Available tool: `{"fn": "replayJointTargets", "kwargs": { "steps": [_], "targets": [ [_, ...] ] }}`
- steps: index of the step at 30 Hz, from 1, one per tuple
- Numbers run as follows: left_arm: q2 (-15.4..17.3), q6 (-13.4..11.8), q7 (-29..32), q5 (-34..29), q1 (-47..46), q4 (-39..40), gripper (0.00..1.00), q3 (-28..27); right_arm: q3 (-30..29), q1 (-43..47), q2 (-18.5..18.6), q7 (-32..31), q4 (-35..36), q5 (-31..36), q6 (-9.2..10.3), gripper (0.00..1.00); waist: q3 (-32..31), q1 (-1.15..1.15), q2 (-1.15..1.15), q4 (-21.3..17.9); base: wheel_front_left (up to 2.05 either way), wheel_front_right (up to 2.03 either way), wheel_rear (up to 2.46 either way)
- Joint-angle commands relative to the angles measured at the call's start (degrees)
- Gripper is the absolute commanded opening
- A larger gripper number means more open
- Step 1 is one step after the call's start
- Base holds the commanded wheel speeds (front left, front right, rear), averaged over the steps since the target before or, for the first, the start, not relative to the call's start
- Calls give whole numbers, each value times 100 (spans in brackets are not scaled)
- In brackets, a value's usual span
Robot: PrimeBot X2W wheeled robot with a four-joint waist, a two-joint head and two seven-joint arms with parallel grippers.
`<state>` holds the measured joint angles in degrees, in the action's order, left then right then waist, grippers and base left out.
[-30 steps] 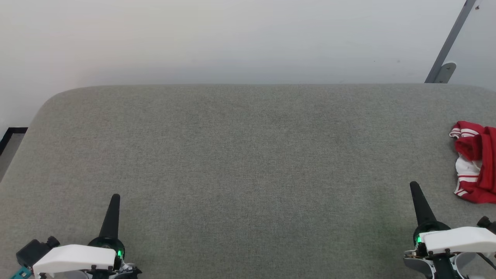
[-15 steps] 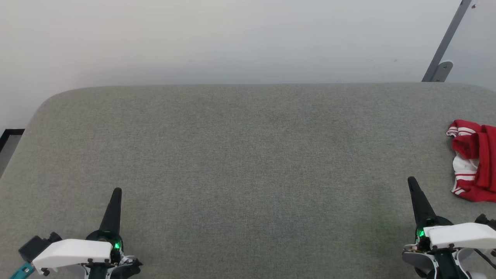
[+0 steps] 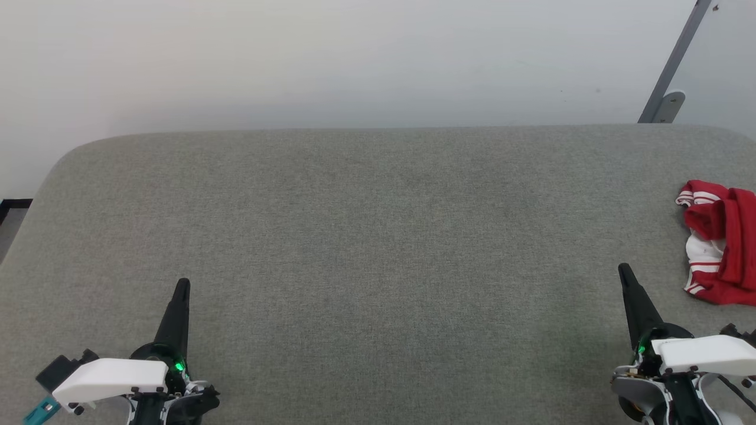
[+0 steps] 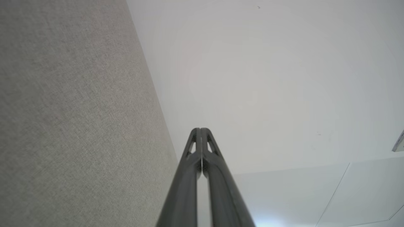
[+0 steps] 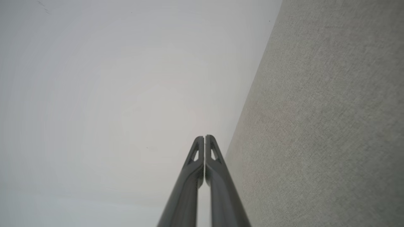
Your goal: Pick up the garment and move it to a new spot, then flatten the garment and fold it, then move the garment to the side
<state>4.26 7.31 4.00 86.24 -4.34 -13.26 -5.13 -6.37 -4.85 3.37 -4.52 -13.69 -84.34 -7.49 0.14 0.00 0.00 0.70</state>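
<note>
Nearest, low at the left: left gripper (image 3: 182, 284), clenched tight, fingers pressed together along their length, grasping nothing; hovers over the near part of the pad, tip aimed away, likely a parked pose that stays out of the pad's middle. Low at the right: right gripper (image 3: 622, 270), likewise clenched on nothing; stands nearer the cloth than its twin, yet apart from it. Both long, dark and tapering to slim points, with small triangular cut-outs near the tips in the wrist views; white shells and a green light at each base.

Beneath and beyond: grey upholstered surface (image 3: 378, 236), woven, matte, faintly mottled, rounded at the far left corner; looks soft enough to give under a press and rough enough to hold cloth from sliding.

Farther, at the right edge of the head view: the garment (image 3: 723, 236), bright red with white ends banded in thin red stripes; lies rumpled on the pad, partly cut off by the frame, loosely folded into a layered bundle; limp, thin, likely to drape when lifted. Fits cloth waiting to be picked up as well as cloth already folded and set aside; cannot tell which.

Farthest: pale wall (image 3: 354, 59), smooth; slanted grey metal bar (image 3: 674, 59) at upper right.
</note>
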Motion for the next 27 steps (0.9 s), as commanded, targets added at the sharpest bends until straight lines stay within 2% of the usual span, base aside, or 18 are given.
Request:
{"fn": "replayJointTargets", "kwargs": {
  "steps": [1,19,27],
  "targets": [
    [6,27,34,115,-88,-4,0,-28,-21,-75,-28,-39,-13,-121,-1,0,0,0,0,-4,0,0,0],
    [-110,31,224,668,-229,-85,0,-101,-25,-179,-57,-230,-43,-818,0,0,4,0,0,-68,0,0,0],
    [-115,31,239,667,-226,-85,0,-107,-23,-151,-56,-219,-44,-816,0,0,4,0,0,-70,0,0,0]
  ]
}}
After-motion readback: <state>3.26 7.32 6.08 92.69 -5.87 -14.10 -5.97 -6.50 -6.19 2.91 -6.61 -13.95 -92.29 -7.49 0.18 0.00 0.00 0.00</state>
